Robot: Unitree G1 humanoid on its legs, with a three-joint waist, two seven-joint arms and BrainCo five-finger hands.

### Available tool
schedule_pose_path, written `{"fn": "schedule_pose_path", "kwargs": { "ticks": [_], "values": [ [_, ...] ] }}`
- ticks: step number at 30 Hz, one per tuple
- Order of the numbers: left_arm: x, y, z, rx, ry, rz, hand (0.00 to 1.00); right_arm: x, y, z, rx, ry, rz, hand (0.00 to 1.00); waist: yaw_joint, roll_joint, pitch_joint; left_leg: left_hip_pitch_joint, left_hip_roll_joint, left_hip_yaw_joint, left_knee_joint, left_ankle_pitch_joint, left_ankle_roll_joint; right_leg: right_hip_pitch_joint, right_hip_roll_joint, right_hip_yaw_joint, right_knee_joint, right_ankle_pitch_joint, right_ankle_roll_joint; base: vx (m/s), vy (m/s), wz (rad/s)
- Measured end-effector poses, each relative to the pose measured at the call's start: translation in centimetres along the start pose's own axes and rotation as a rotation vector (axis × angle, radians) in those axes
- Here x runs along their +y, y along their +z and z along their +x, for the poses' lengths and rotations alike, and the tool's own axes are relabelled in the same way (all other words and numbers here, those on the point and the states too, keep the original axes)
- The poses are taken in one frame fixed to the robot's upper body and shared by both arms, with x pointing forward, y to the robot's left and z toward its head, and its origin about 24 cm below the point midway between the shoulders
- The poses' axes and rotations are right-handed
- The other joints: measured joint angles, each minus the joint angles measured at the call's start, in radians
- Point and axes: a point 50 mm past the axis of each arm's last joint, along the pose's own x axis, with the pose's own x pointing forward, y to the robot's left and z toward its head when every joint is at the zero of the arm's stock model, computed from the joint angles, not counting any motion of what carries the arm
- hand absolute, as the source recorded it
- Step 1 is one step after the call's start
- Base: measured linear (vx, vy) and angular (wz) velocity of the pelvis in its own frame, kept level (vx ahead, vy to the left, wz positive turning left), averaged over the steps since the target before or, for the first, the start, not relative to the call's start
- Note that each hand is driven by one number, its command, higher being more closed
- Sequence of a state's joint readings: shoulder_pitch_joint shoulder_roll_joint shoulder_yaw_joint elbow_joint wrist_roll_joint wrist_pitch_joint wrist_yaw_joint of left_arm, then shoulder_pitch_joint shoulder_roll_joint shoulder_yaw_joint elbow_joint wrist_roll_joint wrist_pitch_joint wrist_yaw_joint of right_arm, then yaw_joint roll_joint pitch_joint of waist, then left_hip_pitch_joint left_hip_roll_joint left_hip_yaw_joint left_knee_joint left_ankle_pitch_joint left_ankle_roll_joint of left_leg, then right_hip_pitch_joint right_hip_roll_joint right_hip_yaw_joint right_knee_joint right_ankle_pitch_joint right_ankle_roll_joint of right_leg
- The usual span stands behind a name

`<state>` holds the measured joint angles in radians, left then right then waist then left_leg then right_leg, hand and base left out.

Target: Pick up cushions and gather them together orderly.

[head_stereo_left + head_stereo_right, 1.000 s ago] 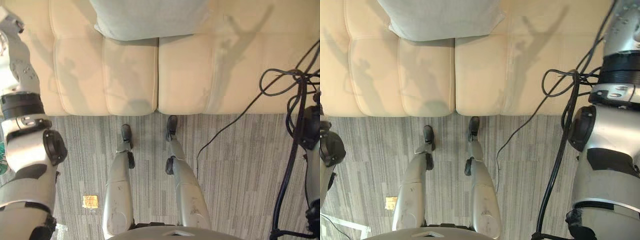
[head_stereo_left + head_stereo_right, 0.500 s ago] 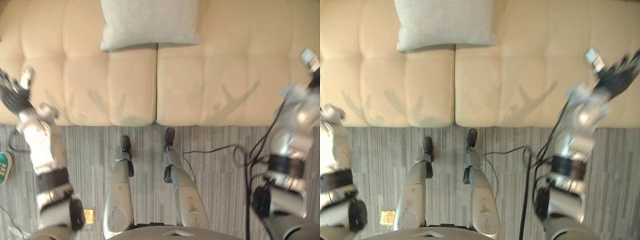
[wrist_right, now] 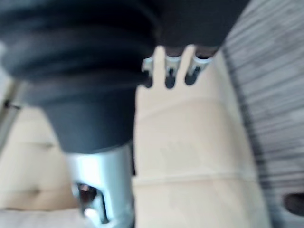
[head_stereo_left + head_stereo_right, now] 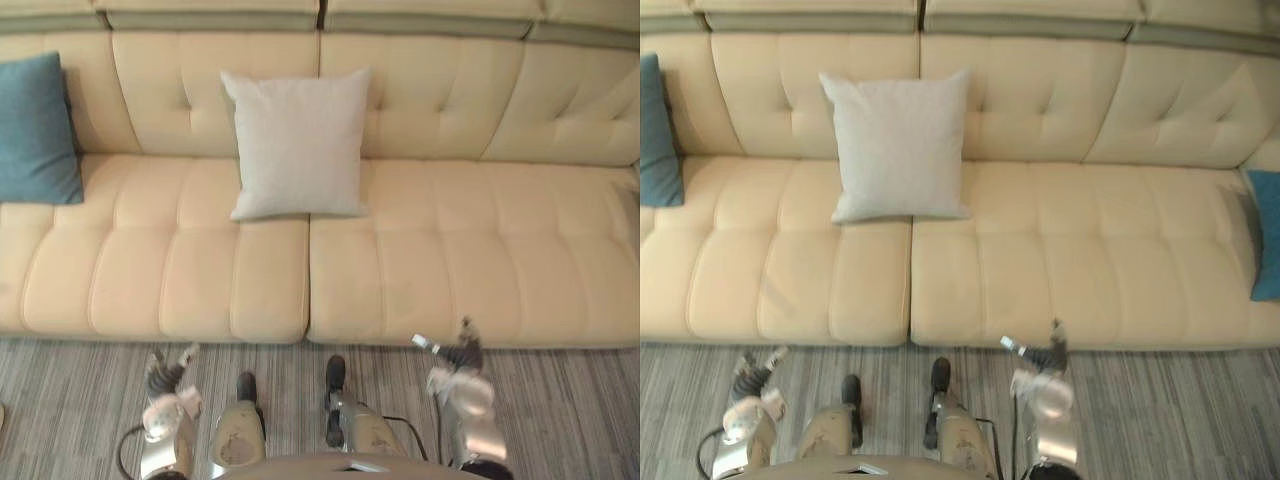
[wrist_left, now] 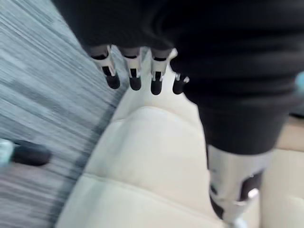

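Nearest, over the carpet (image 4: 570, 400) at the foot of the sofa (image 4: 420, 270), both hands are being held low and apart. In the head views the left hand (image 4: 163, 380) is being shown at about 7 o'clock. The right hand (image 4: 452, 357) is being shown at about 5 o'clock, its fingertips just over the seat's front edge. In the left wrist view the fingers (image 5: 133, 71) are being held straight in a row with the thumb apart, so the hand is wide with nothing in it. The seat edge and the carpet are being seen past the tips. In the right wrist view the fingers (image 3: 170, 71) are likewise being held straight, wide and holding nothing, with cream padding beyond them.

Farther off, the grey cushion (image 4: 298, 140) is being propped upright against the backrest by the seam between the two seat sections, mostly over the left one. It is lying at about 1 o'clock from the left hand and 11 o'clock from the right hand, well apart from both. The left teal cushion (image 4: 38, 130) is being leaned against the backrest at the sofa's left end, at about 11 o'clock from the left hand. The right teal cushion (image 4: 1267, 235) is being cut off by the frame at the sofa's right end, at about 2 o'clock from the right hand. The three cushions are lying well apart from one another, none being touched by a hand.
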<state>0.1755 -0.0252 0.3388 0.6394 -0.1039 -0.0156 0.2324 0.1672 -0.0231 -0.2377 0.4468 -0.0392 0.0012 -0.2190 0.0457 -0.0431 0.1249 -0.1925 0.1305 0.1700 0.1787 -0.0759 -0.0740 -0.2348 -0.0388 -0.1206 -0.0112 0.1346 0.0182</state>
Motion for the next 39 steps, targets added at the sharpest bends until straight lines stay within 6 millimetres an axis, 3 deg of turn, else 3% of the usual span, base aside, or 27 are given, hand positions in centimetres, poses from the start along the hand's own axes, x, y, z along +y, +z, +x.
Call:
{"fn": "schedule_pose_path", "kwargs": {
  "ticks": [2, 5, 7, 10, 12, 13, 14, 15, 16, 18, 19, 20, 21, 23, 25, 30, 32, 33, 35, 37, 39],
  "values": [
    [0.4, -3.3, -0.5, 0.131, 0.013, 0.057, 0.00, 0.3, -3.9, -1.1, 0.157, 0.014, -0.042, 0.00, -0.006, 0.005, -0.036, 0.046, -0.002, 0.024, -0.021, -0.004, 0.001, 0.031, -0.004, 0.001, -0.017, 0.000, 0.000, 0.07, 0.033, -0.28],
    [0.9, -5.0, -0.8, 0.210, 0.036, 0.037, 0.00, -0.3, -7.3, -2.2, 0.295, 0.032, -0.107, 0.00, -0.014, 0.013, -0.065, 0.096, -0.002, 0.048, -0.037, -0.011, -0.002, 0.071, -0.004, 0.009, -0.034, 0.001, 0.001, 0.06, 0.032, -0.20],
    [1.3, -5.6, -0.9, 0.241, 0.055, 0.022, 0.00, -0.6, -8.1, -2.6, 0.329, 0.028, -0.121, 0.00, -0.013, 0.015, -0.078, 0.128, 0.001, 0.078, -0.044, -0.016, -0.008, 0.085, 0.002, 0.039, -0.038, 0.002, 0.003, 0.04, 0.023, -0.42],
    [1.3, -5.9, -0.9, 0.259, 0.066, 0.015, 0.00, -0.6, -8.3, -2.5, 0.338, 0.030, -0.137, 0.00, -0.008, 0.016, -0.079, 0.160, 0.014, 0.135, -0.033, -0.037, -0.013, 0.092, 0.013, 0.087, -0.030, 0.004, 0.007, 0.00, 0.016, -0.63],
    [1.5, -5.7, -0.9, 0.254, 0.075, 0.015, 0.00, -0.5, -8.2, -2.4, 0.339, 0.032, -0.136, 0.00, -0.002, 0.018, -0.079, 0.151, 0.037, 0.166, 0.016, -0.054, -0.002, 0.072, 0.010, 0.054, 0.005, -0.028, 0.034, -0.03, 0.003, -0.45],
    [1.1, -5.9, -1.0, 0.260, 0.080, 0.009, 0.00, -0.3, -7.9, -2.1, 0.331, 0.032, -0.132, 0.00, 0.002, 0.044, -0.075, 0.140, 0.066, 0.174, 0.031, -0.055, 0.001, 0.030, 0.004, 0.007, 0.095, -0.088, 0.040, -0.04, -0.016, -0.37],
    [1.1, -5.7, -0.9, 0.256, 0.089, 0.005, 0.00, 0.0, -7.7, -1.8, 0.332, 0.041, -0.128, 0.00, 0.000, 0.042, -0.073, 0.125, 0.089, 0.174, 0.052, -0.055, 0.001, -0.044, -0.023, -0.041, 0.324, -0.162, -0.020, 0.00, -0.062, -0.04],
    [1.2, -5.6, -0.8, 0.256, 0.099, 0.008, 0.00, 0.3, -7.7, -1.8, 0.334, 0.045, -0.123, 0.00, -0.004, 0.031, -0.073, 0.120, 0.093, 0.155, 0.068, -0.055, 0.001, -0.066, -0.062, -0.058, 0.472, -0.206, -0.012, 0.07, -0.128, 0.53],
    [1.3, -5.2, -0.6, 0.242, 0.107, 0.010, 0.00, 0.7, -8.3, -2.1, 0.362, 0.052, -0.110, 0.00, -0.006, 0.003, -0.078, 0.102, 0.089, 0.118, 0.112, -0.059, -0.005, -0.048, -0.126, -0.051, 0.585, -0.246, 0.027, 0.08, -0.155, 0.70],
    [1.0, -4.6, -0.3, 0.231, 0.105, -0.005, 0.00, 1.3, -8.6, -2.1, 0.383, 0.070, -0.105, 0.00, 0.005, -0.011, -0.083, 0.065, 0.096, 0.097, 0.112, -0.055, 0.001, -0.027, -0.086, -0.054, 0.499, -0.237, 0.057, -0.03, -0.197, 0.34],
    [0.1, -5.2, -0.6, 0.257, 0.091, -0.025, 0.00, 1.5, -7.7, -1.4, 0.358, 0.070, -0.103, 0.00, 0.037, 0.032, -0.093, 0.066, 0.125, 0.108, 0.021, 0.009, -0.014, 0.053, -0.050, -0.028, 0.367, -0.266, 0.056, -0.11, -0.234, 0.01],
    [-0.2, -5.0, -0.6, 0.250, 0.089, -0.030, 0.00, 1.7, -7.5, -1.3, 0.356, 0.073, -0.101, 0.00, 0.034, 0.028, -0.084, 0.064, 0.118, 0.108, 0.020, 0.024, -0.031, 0.055, -0.067, -0.040, 0.432, -0.316, 0.031, -0.14, -0.261, -0.10],
    [-0.3, -4.2, -0.2, 0.226, 0.091, -0.018, 0.00, 2.7, -7.0, -1.1, 0.343, 0.099, -0.106, 0.00, 0.040, 0.006, -0.071, 0.039, 0.092, 0.108, 0.030, 0.042, -0.032, 0.111, -0.096, -0.053, 0.336, -0.357, 0.063, -0.10, -0.188, 0.00],
    [-1.2, -4.0, -0.2, 0.226, 0.069, -0.010, 0.00, 3.2, -5.4, -0.2, 0.282, 0.108, -0.118, 0.00, 0.038, 0.074, -0.041, 0.006, 0.145, 0.105, 0.040, 0.074, -0.037, 0.151, -0.026, -0.083, 0.213, -0.275, 0.045, -0.21, -0.160, -0.07],
    [-1.5, -4.6, -0.5, 0.240, 0.057, 0.014, 0.00, 3.1, -5.3, -0.2, 0.276, 0.107, -0.121, 0.00, 0.036, 0.090, -0.037, 0.016, 0.161, 0.105, 0.010, 0.098, -0.049, 0.150, -0.006, -0.085, 0.205, -0.262, 0.036, -0.20, -0.119, -0.06],
    [-1.3, -5.0, -0.8, 0.242, 0.051, 0.045, 0.00, 2.0, -4.8, -0.1, 0.235, 0.066, -0.128, 0.00, 0.019, 0.079, -0.027, 0.070, 0.144, 0.127, -0.050, 0.154, -0.043, 0.119, -0.022, -0.056, 0.265, -0.275, 0.021, -0.18, -0.027, -0.13],
    [-1.3, -4.8, -0.8, 0.235, 0.051, 0.043, 0.00, 1.7, -4.7, 0.0, 0.233, 0.051, -0.124, 0.00, 0.016, 0.067, -0.024, 0.071, 0.120, 0.106, 0.013, 0.092, -0.040, 0.100, -0.040, -0.017, 0.285, -0.285, 0.021, -0.15, 0.152, -0.59],
    [-1.3, -4.9, -0.8, 0.235, 0.048, 0.046, 0.00, 1.6, -4.8, 0.0, 0.238, 0.045, -0.114, 0.00, 0.016, 0.061, -0.023, 0.075, 0.082, 0.063, 0.100, -0.002, -0.042, 0.079, -0.051, 0.033, 0.297, -0.283, 0.022, -0.12, 0.219, -1.02],
    [-1.5, -4.9, -0.9, 0.237, 0.035, 0.047, 0.00, 1.7, -5.3, -0.3, 0.254, 0.045, -0.106, 0.00, 0.016, 0.063, -0.021, 0.071, 0.050, 0.024, 0.155, -0.094, -0.036, 0.056, -0.039, 0.106, 0.296, -0.281, 0.025, -0.14, 0.257, -1.32],
    [-1.1, -5.2, -0.9, 0.243, 0.036, 0.056, 0.00, 1.8, -6.3, -1.1, 0.289, 0.049, -0.094, 0.00, 0.004, 0.068, -0.035, 0.086, 0.022, 0.030, 0.126, -0.121, -0.027, 0.063, -0.030, 0.170, 0.241, -0.253, 0.024, -0.08, 0.181, -1.07],
    [-0.8, -5.0, -0.7, 0.236, 0.040, 0.063, 0.00, 1.8, -6.5, -1.3, 0.304, 0.044, -0.084, 0.00, -0.008, 0.039, -0.032, 0.101, 0.011, 0.058, 0.101, -0.122, -0.026, 0.057, -0.027, 0.178, 0.240, -0.243, 0.021, 0.02, 0.109, -0.72]
  ]
}}
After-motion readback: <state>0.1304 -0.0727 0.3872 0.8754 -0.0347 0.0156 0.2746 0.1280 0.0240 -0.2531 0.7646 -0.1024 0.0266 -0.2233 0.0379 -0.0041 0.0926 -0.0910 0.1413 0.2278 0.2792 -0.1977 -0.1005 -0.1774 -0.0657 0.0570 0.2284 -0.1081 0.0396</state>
